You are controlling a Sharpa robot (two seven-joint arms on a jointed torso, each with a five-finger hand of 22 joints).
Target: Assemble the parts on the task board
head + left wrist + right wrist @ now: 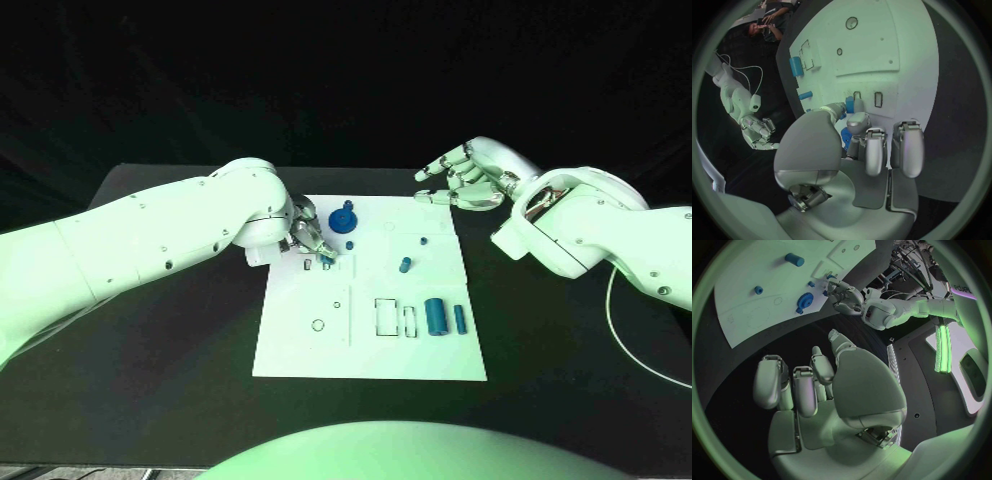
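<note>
The white task board (pixel 368 345) lies mid-table. My left hand (pixel 307 238) is low over its far left part, pinching a small blue part (pixel 849 104) between thumb and fingertip, just above two narrow slots (pixel 877 99). Close beside that hand on the board sits a round blue part (pixel 342 220). A small blue peg (pixel 407 265) lies near the middle, and two blue cylinders (pixel 436 316) lie side by side at the right. My right hand (pixel 469 176) hovers beyond the board's far right corner, fingers loosely apart, holding nothing. The right wrist view also shows the round blue part (pixel 805 301).
The black table (pixel 173 340) surrounds the board with free room on both sides. Rectangular cut-outs (pixel 387 315) and small round holes (pixel 319 324) mark the board's near half. A white cable (pixel 623 330) runs along the table's right edge.
</note>
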